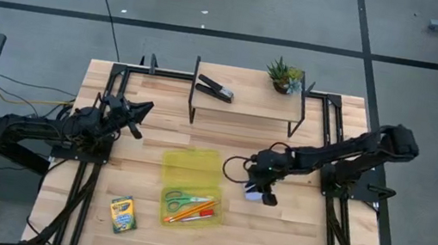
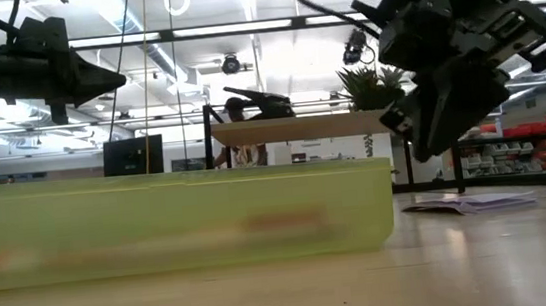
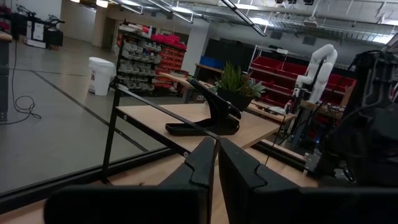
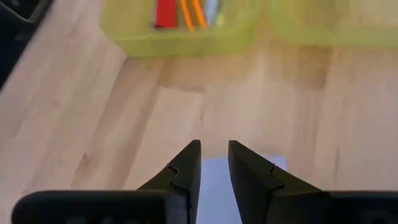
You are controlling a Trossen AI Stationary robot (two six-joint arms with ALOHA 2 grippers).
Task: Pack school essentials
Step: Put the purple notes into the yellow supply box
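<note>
The right hand (image 1: pixel 265 192) hangs just above the pale-blue note pad (image 4: pixel 214 186), which lies flat on the worktop (image 1: pixel 297 238) just right of the yellow box (image 1: pixel 186 168). Its fingers (image 4: pixel 186 168) stand a narrow gap apart with nothing between them.

The open yellow box holds the green-handled scissors (image 1: pixel 179 198), the orange pencils (image 1: pixel 188 214) and a red block (image 1: pixel 206 215). The crayon box (image 1: pixel 123 213) lies on the worktop to the left of it.

The left hand (image 1: pixel 140 113) waits raised over the worktop's left side, its fingers (image 3: pixel 202 163) nearly together and empty. A stapler (image 1: pixel 215 88) and a potted plant (image 1: pixel 283 75) sit on the raised shelf (image 1: pixel 248 102) at the back.
</note>
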